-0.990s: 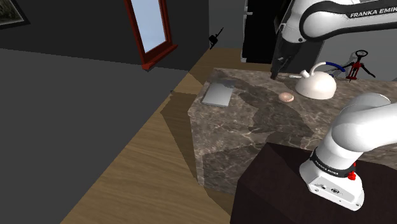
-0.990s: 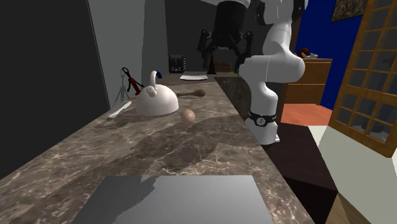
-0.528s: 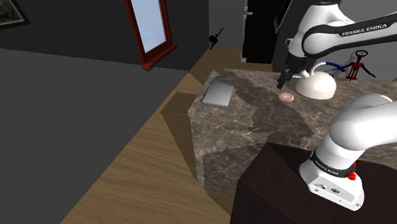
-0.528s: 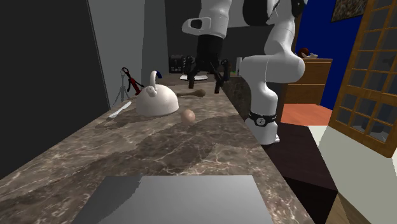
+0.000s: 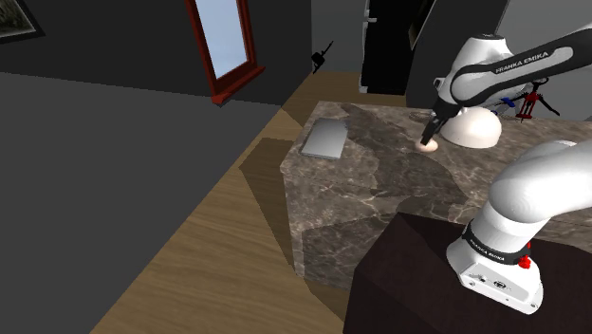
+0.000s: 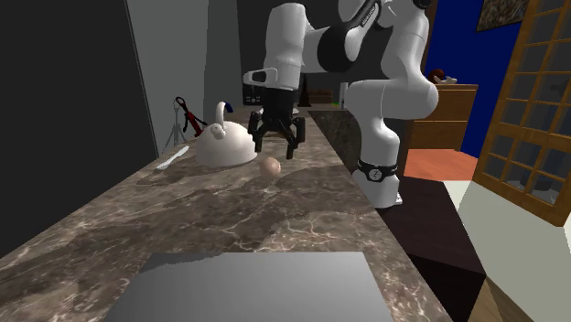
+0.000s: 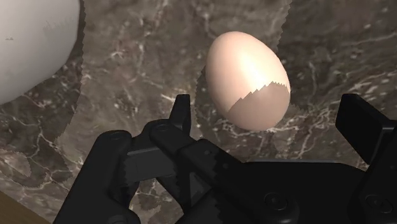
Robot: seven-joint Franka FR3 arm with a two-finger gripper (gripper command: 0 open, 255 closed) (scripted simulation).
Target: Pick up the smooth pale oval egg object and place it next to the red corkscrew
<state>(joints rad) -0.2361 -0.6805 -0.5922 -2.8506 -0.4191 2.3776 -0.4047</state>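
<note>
**Egg off-centre between my fingers, kettle close by**

My gripper (image 7: 272, 114) is wide open and holds nothing. It hangs low over the pale egg (image 7: 248, 79), which lies on the marble counter (image 6: 229, 220) between my fingers, untouched. The egg sits nearer one finger than the other. If I close like this, I judge that finger would meet it first and could roll the smooth shell away across the counter. The white kettle (image 6: 224, 144) stands just beside the egg, so a finger may clip it as I come down. It also stands between the egg and the red corkscrew (image 6: 188, 114), so a low carry could knock it.

The kettle is the one vessel here, and I cannot tell what is inside it.
</note>
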